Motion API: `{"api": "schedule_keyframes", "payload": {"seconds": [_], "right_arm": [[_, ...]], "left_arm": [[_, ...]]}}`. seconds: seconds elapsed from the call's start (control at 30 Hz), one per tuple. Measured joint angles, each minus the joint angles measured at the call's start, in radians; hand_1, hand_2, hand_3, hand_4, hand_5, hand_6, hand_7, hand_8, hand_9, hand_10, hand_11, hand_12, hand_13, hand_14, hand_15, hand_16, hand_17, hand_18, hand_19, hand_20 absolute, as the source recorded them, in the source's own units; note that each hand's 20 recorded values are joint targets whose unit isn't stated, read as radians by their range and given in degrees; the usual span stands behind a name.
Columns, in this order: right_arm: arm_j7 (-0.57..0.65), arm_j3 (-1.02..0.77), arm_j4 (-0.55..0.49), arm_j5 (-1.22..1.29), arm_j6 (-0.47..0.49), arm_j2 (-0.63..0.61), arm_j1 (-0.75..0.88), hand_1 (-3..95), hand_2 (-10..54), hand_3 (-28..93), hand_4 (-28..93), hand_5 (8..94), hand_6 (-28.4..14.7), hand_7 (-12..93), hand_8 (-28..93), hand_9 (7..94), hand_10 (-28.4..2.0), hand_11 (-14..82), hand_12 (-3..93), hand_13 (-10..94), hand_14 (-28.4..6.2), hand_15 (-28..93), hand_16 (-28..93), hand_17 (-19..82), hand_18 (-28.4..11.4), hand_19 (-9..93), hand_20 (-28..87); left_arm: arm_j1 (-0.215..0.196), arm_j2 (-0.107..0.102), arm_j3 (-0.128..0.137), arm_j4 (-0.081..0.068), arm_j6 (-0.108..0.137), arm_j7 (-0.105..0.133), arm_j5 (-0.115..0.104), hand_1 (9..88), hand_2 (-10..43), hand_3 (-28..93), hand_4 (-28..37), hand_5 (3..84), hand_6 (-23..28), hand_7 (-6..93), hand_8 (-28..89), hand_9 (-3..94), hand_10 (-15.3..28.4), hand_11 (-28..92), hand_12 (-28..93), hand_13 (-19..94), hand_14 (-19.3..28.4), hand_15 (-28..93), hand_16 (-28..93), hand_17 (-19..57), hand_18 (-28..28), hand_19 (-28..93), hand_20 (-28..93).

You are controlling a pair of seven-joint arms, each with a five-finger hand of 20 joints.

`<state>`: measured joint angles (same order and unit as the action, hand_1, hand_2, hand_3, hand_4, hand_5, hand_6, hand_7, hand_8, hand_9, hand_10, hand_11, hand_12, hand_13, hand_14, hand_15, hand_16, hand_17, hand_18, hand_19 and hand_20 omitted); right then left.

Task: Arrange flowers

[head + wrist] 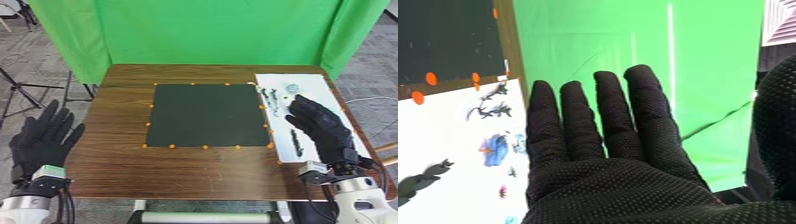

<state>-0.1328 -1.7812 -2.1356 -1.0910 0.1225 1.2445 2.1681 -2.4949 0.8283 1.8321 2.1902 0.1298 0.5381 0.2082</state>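
Head: high, downward; wrist: close; shared: white sheet (281, 132).

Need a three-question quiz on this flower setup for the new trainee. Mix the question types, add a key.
1. Fill in the blank: the small dots set around the dark mat are ____ in colour.

2. Multiple choice: the blue flower lies on
a) the dark mat
b) the white sheet
c) the bare wood

3. True or false: the right hand has its fingers straight, not curled.

Key: 1. orange; 2. b; 3. true
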Motion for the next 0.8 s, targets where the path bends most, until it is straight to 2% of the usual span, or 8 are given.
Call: {"api": "schedule_keyframes", "payload": {"seconds": [0.07, 0.13, 0.23, 0.37, 0.53, 0.6, 0.7, 0.8], "right_arm": [[0.002, 0.001, 0.000, -0.001, 0.000, 0.003, 0.003, 12.2, -5.8, 87, -26, 40.7, -5.6, 15, -13, 37.6, -12.0, 6.5, 10.9, 26, -11.1, 8, 13, 15, -10.5, 23, 14], [0.003, 0.001, -0.001, -0.011, 0.001, 0.005, 0.005, 12.4, -5.9, 87, -26, 40.6, -5.6, 15, -13, 37.5, -12.0, 6.6, 11.0, 27, -11.3, 9, 13, 14, -11.6, 24, 15], [0.006, 0.002, -0.003, -0.041, -0.008, 0.004, 0.008, 12.5, -5.7, 87, -26, 40.7, -5.9, 15, -13, 37.9, -12.1, 6.7, 10.8, 28, -11.5, 9, 13, 14, -14.6, 27, 16], [0.035, -0.007, -0.005, -0.057, -0.007, 0.003, 0.012, 12.9, -6.4, 85, -26, 41.3, -7.6, 14, -12, 38.4, -12.2, 7.3, 11.0, 30, -12.6, 12, 14, 13, -16.9, 33, 17], [0.119, -0.003, -0.024, -0.166, -0.007, -0.007, 0.012, 15.5, -7.4, 84, -27, 44.1, -11.7, 13, -12, 40.9, -18.8, 10.0, 11.4, 33, -15.4, 24, 11, 16, -15.4, 43, 17], [0.156, 0.024, -0.046, -0.302, -0.074, -0.026, 0.013, 16.4, -8.9, 84, -26, 45.5, -12.4, 13, -12, 42.5, -19.3, 11.5, 12.1, 33, -15.6, 27, 10, 17, -15.6, 46, 15], [0.204, 0.040, -0.079, -0.508, -0.247, -0.039, 0.031, 17.2, -9.4, 83, -27, 48.4, -11.7, 14, -13, 45.0, -18.9, 12.6, 12.7, 35, -15.4, 29, 9, 18, -15.8, 47, 14], [0.200, 0.040, -0.082, -0.629, -0.386, -0.044, 0.058, 16.7, -9.5, 83, -28, 51.6, -11.0, 15, -13, 48.5, -18.6, 14.4, 14.1, 39, -15.5, 33, 11, 20, -16.1, 48, 14]], "left_arm": [[0.001, 0.011, 0.012, 0.002, -0.002, -0.030, 0.009, 21.8, 8.0, 73, -28.3, 30.2, 3.0, 9.6, -9, 23.4, 9.0, 10, 8, 11, 5.9, 15, -8, -6.3, 9.7, 27, 11], [0.002, 0.038, 0.020, 0.004, -0.004, -0.055, 0.017, 22.0, 8.0, 73, -28.3, 30.6, 3.0, 9.5, -9, 23.6, 9.1, 10, 8, 11, 6.0, 15, -8, -6.3, 9.8, 27, 11], [0.002, 0.069, 0.018, 0.004, -0.004, -0.052, 0.018, 22.2, 7.9, 73, -28.3, 30.8, 3.0, 9.6, -9, 23.7, 9.0, 10, 8, 11, 6.0, 15, -8, -6.2, 9.9, 27, 11], [0.002, 0.064, 0.004, 0.003, -0.003, -0.039, 0.017, 22.3, 7.8, 73, -28.3, 31.3, 3.1, 9.7, -9, 24.1, 9.0, 10, 8, 12, 6.2, 15, -8, -6.1, 9.9, 27, 11], [-0.001, 0.060, 0.003, 0.003, -0.008, -0.053, 0.027, 22.4, 7.8, 72, -28.3, 31.7, 3.7, 9.6, -9, 24.1, 9.0, 10, 8, 12, 6.5, 15, -8, -5.9, 10.1, 27, 11], [-0.006, 0.064, 0.007, 0.003, -0.020, -0.072, 0.038, 22.3, 7.6, 72, -28.3, 32.4, 4.1, 9.4, -9, 24.3, 9.0, 10, 8, 12, 6.6, 15, -8, -5.9, 10.3, 27, 11], [-0.018, 0.069, 0.007, 0.003, -0.034, -0.098, 0.050, 22.4, 7.4, 72, -28.3, 33.0, 4.5, 9.5, -8, 24.4, 9.1, 10, 9, 12, 6.7, 15, -8, -5.8, 10.4, 27, 10], [-0.018, 0.088, 0.010, 0.003, -0.047, -0.145, 0.080, 22.3, 7.3, 72, -28.3, 33.6, 4.8, 9.6, -8, 24.8, 9.3, 10, 9, 12, 6.9, 15, -8, -5.8, 10.5, 27, 10]]}}
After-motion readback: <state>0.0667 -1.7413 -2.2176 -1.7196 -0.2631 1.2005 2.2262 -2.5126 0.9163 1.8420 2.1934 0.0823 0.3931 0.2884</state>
